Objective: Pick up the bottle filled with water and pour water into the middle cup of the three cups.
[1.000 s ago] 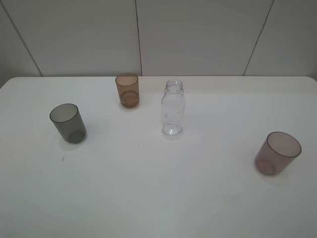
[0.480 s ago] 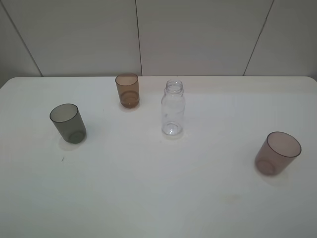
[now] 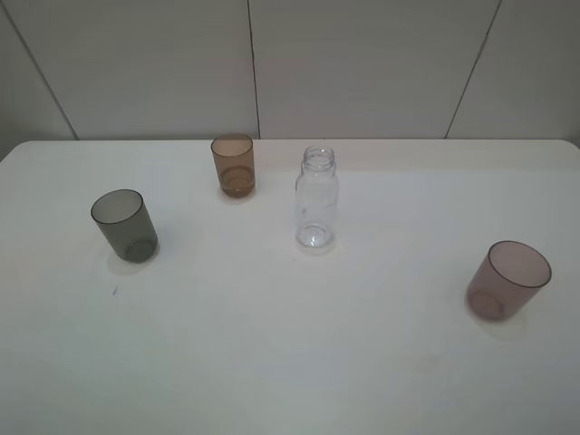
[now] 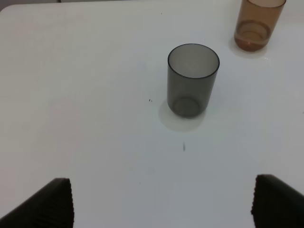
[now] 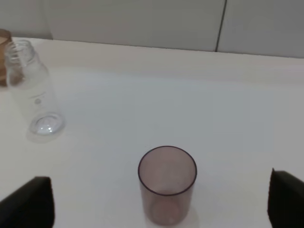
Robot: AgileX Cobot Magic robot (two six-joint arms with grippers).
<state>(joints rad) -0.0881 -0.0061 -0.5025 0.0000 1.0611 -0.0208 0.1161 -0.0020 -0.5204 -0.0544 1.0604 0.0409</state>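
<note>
The clear uncapped bottle stands upright near the table's middle; it also shows in the right wrist view. The orange-brown middle cup stands behind and left of it, also in the left wrist view. The smoky grey cup stands at the left. The pinkish-mauve cup stands at the right. My left gripper is open and empty, short of the grey cup. My right gripper is open and empty, short of the mauve cup. Neither gripper shows in the exterior view.
The white table runs to a panelled wall at the back. A small dark speck lies in front of the grey cup.
</note>
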